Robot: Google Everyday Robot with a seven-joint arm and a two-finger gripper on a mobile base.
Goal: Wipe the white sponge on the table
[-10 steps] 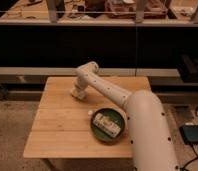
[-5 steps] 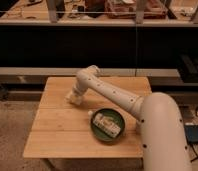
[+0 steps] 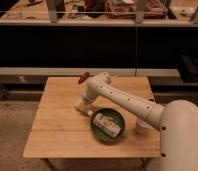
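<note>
The square light wooden table fills the middle of the camera view. My arm reaches in from the lower right, bends near the table's far edge and comes down to the gripper, which sits low on the tabletop just left of the green plate. A small off-white block, which looks like the white sponge, shows at the gripper's tip against the wood. I cannot see how the gripper holds it.
A green plate with a white printed packet lies right of the gripper. A small red object sits at the far edge. A white cup stands under my arm at the right.
The gripper has moved along the tabletop toward the front and a little right, closer to the green plate. The arm's bend has shifted with it.
</note>
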